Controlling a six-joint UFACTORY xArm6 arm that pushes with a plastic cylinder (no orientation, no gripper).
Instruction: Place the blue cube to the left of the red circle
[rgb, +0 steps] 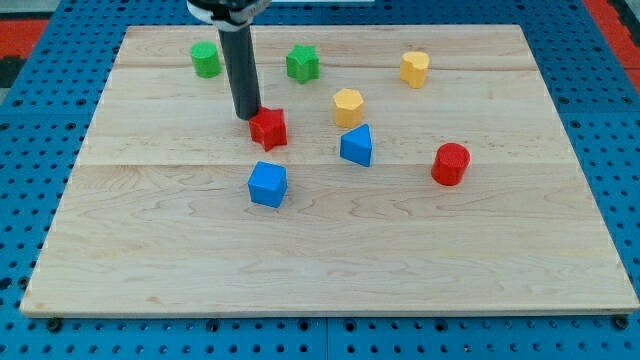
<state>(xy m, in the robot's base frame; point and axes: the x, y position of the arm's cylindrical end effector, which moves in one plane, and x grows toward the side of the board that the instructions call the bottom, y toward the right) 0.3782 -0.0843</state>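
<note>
The blue cube (268, 185) lies on the wooden board left of the middle. The red circle, a short red cylinder (450, 164), stands far to its right, at about the same height in the view. My tip (247, 115) is at the end of the dark rod, above the blue cube and right beside the left edge of a red star-like block (268, 128). A second blue block, wedge-shaped (356, 146), lies between the cube and the red cylinder, a little higher.
A green cylinder (206, 59) and a green star-like block (302, 63) lie near the top. A yellow hexagonal block (347, 106) and a yellow block (414, 68) lie at the upper right. The board (330, 270) rests on a blue pegboard.
</note>
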